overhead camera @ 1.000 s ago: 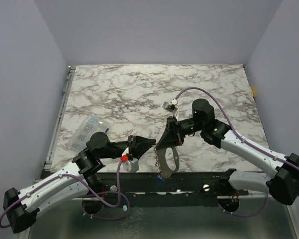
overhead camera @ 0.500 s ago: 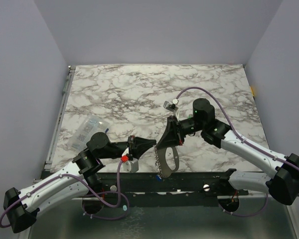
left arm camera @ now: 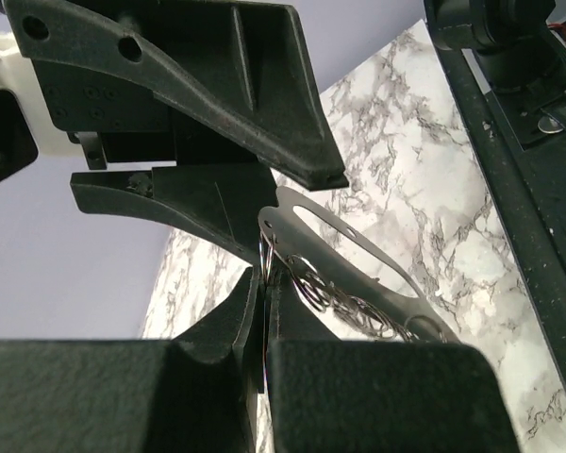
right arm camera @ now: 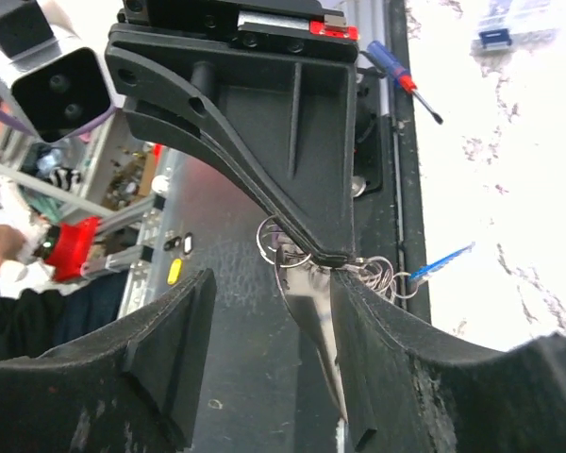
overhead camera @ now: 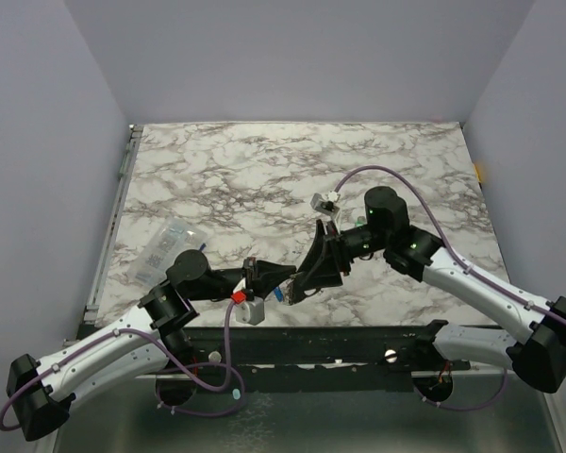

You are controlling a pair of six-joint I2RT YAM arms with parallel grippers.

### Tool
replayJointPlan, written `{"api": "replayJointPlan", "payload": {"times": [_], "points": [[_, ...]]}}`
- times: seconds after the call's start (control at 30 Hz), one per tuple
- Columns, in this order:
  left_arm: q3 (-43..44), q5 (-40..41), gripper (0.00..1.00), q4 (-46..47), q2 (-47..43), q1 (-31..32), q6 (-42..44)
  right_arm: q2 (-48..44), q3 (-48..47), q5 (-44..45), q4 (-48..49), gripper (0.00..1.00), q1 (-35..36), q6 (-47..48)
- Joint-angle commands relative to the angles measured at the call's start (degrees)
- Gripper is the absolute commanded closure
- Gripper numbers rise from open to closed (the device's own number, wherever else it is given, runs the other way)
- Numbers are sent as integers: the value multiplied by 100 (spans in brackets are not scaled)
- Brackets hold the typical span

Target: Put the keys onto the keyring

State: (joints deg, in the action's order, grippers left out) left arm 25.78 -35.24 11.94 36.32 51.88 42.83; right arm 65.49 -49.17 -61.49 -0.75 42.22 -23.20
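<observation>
From above, the left gripper [overhead camera: 288, 276] and the right gripper [overhead camera: 307, 281] meet tip to tip high over the marble tabletop [overhead camera: 264, 170]. The keyring [overhead camera: 295, 289] sits between them, just right of the left gripper. A clear bag [overhead camera: 165, 243] lies well to the left of the left gripper.

In the left wrist view, the left gripper [left arm camera: 264, 283] is closed tight, pinching one end of the flat oval keyring [left arm camera: 377, 269]. The oval slants away to the right, and its beaded chain [left arm camera: 344, 300] is bunched against it. The right gripper [left arm camera: 288, 203] reaches in from above the left gripper, one finger on each side of the keyring's pinched end.

In the right wrist view, the right gripper [right arm camera: 274, 293] stands well apart and grips nothing. The left gripper [right arm camera: 325, 255] points down between its fingers. The keyring [right arm camera: 311, 316] hangs edge-on from the left gripper's tip. Small wire rings and a blue key [right arm camera: 443, 261] sit just right of that tip.
</observation>
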Motion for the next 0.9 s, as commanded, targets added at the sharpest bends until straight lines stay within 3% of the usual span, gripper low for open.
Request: {"api": "replayJointPlan", "payload": {"times": [0.0, 0.07, 0.3, 0.4, 0.67, 0.87], "points": [[67, 9, 100, 221, -80, 35, -116, -269, -425, 948, -1137, 39, 17, 921], [7, 123, 100, 246, -160, 29, -51, -484, -485, 1711, -1358, 37, 19, 1004], [-274, 623, 100, 597, -503, 32, 307, -1342, 26, 6405, -1222, 22, 16, 467], [-346, 616, 100, 863, -571, 37, 272, -1202, 142, 8094, -1614, 14, 12, -19], [-539, 580, 100, 1319, -705, 28, 191, 862, -691, 9148, -3270, 12, -14, -592], [-735, 598, 100, 1328, -843, 33, 17, 1884, -1001, 8906, -3137, 22, -641, -673]]}}
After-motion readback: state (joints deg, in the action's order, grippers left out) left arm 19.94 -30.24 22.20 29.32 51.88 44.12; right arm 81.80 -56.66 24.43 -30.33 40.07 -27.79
